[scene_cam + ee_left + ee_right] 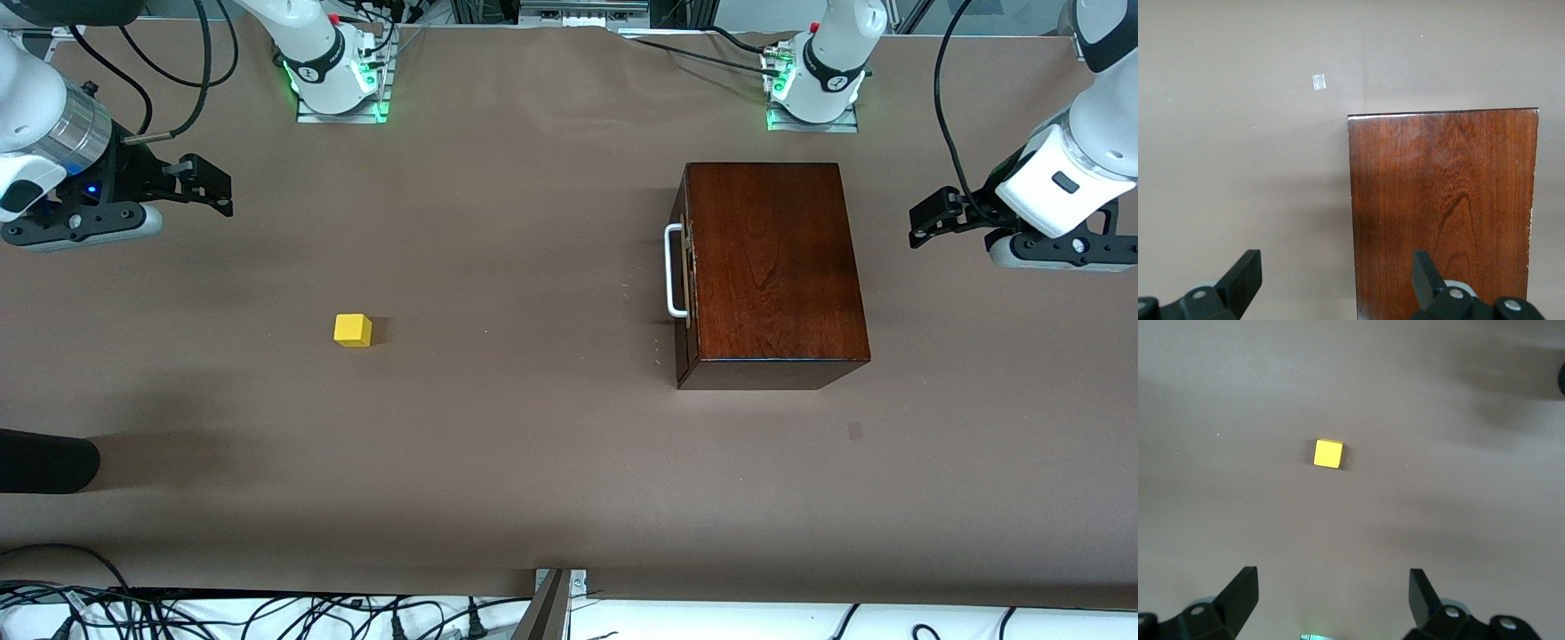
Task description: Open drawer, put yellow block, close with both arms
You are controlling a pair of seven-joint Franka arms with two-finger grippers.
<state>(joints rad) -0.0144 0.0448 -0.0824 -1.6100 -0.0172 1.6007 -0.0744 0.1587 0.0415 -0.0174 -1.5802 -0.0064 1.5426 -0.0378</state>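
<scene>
Item one, right pincer: black two-finger tool on the white jointed arm with the silver wrist ring, hovering over bare brown counter at the right arm's end, fingers spread wide and holding nothing; its wrist view showed both fingertips well apart with the block lying ahead of them. Item two, small bright yellow cube: it sat alone on the counter, nearer to the front camera than the right pincer and well apart from the box. It looked rigid and light, with flat smooth faces that could slip if pinched off-centre; two parallel side faces, taken squarely, appeared the sound place to hold it. Item three, dark mahogany rectangular box: it stood toward the left arm's end, its drawer fully shut, with a white U-shaped bar handle facing the cube. The box seemed heavy and stiff with a glossy top; it would likely slide if the drawer were tugged unbraced. The bar handle was judged the only sensible purchase for pulling. Item four, left pincer: black, on the plain white arm, hovering just beside the box over the counter, fingers spread and empty; its wrist view looked down on the box top.
</scene>
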